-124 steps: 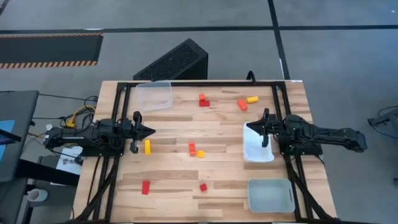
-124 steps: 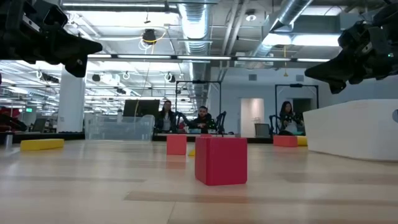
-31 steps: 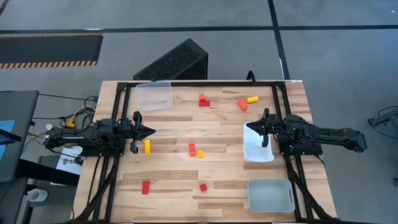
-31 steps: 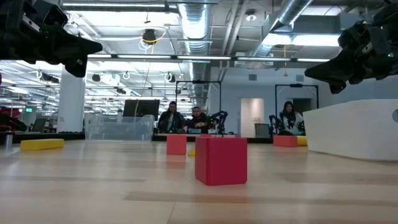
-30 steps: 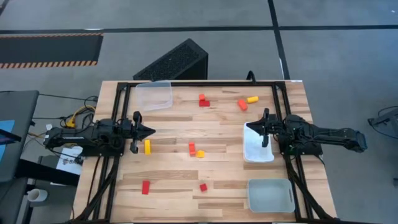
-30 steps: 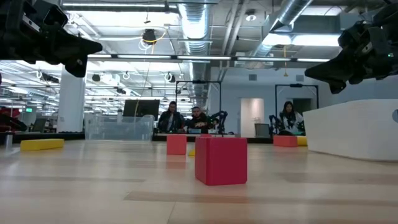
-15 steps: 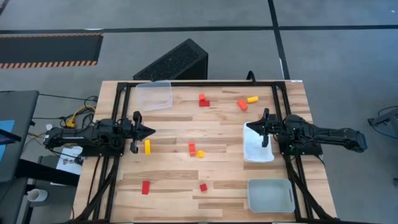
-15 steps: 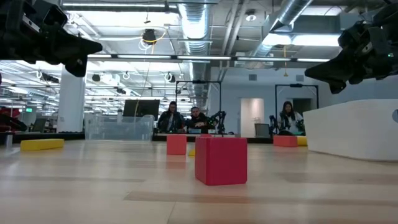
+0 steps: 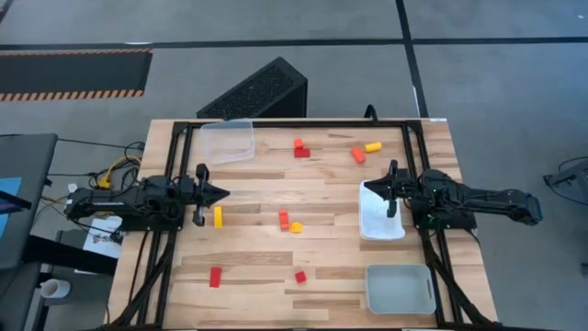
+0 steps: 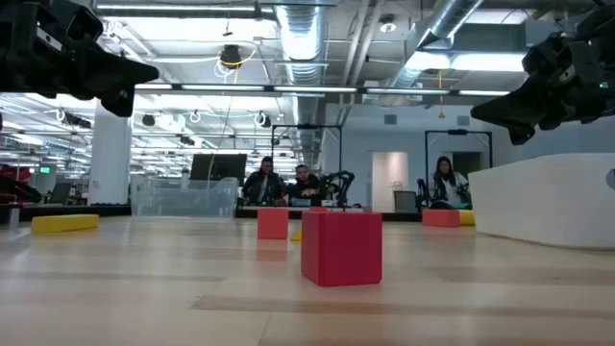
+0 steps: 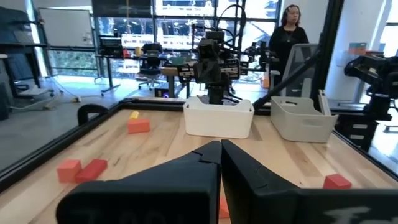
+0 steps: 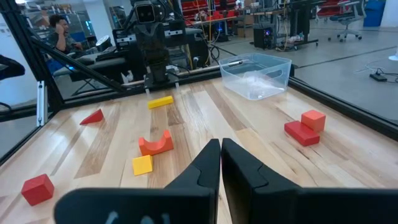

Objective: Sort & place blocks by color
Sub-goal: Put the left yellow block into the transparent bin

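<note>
Small blocks lie scattered on the wooden table, each flat on its underside. In the high view a yellow bar [image 9: 218,217] lies just near-side of my left gripper [image 9: 223,193]. An orange block [image 9: 284,219] and a yellow one [image 9: 296,227] sit mid-table. A red bar [image 9: 215,277] and a red cube [image 9: 300,277] are near the front edge. A red and orange pair [image 9: 300,148], an orange block [image 9: 357,154] and a yellow block [image 9: 372,146] lie far. My right gripper [image 9: 368,187] hovers over the white tray's far left corner. Both grippers are shut and hold nothing.
A clear tray [image 9: 228,141] stands at the far left, a white tray [image 9: 381,221] at the right, and a grey tray [image 9: 400,288] at the near right. A black frame rail [image 9: 294,123] runs along the table's edges. People sit in the room beyond [image 10: 306,183].
</note>
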`<state>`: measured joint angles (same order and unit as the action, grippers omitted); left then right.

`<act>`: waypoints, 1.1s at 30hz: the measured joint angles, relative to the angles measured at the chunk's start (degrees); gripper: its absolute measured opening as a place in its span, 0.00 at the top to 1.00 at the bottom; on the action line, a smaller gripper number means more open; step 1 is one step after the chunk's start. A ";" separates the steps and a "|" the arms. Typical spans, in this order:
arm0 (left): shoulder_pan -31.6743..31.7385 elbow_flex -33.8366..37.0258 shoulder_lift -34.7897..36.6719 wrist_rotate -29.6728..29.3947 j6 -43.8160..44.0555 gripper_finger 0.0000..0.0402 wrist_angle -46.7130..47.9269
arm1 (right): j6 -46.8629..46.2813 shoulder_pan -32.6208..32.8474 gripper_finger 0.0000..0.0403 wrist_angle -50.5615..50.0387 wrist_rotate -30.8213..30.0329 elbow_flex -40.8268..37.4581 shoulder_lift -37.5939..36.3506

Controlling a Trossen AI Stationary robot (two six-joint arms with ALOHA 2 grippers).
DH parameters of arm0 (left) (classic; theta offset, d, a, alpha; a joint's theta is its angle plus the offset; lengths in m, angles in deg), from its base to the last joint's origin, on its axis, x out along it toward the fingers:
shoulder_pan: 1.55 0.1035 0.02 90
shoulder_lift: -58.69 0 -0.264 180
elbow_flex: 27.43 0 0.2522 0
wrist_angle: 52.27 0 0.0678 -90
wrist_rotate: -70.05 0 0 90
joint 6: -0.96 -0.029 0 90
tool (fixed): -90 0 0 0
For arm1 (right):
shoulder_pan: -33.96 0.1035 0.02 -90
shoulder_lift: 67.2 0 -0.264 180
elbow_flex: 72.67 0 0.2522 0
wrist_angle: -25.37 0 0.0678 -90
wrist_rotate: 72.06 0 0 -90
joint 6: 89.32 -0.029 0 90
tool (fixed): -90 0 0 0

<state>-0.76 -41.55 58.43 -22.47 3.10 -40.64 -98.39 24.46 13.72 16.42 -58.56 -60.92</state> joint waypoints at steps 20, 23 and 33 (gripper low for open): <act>-0.01 0.00 -0.01 -5.62 -15.32 1.00 -1.30 | -0.02 0.00 0.90 0.01 0.02 0.01 0.01; 0.03 0.02 0.01 -9.34 -15.18 1.00 -3.68 | -0.02 0.00 0.90 0.01 0.01 -0.01 0.00; 0.03 -0.63 -0.91 -9.13 -6.31 1.00 -6.10 | -0.02 0.00 0.90 0.01 0.00 0.02 0.00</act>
<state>-0.73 -42.18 57.51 -31.60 -3.21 -46.74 -98.40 24.46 13.73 16.43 -58.55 -60.92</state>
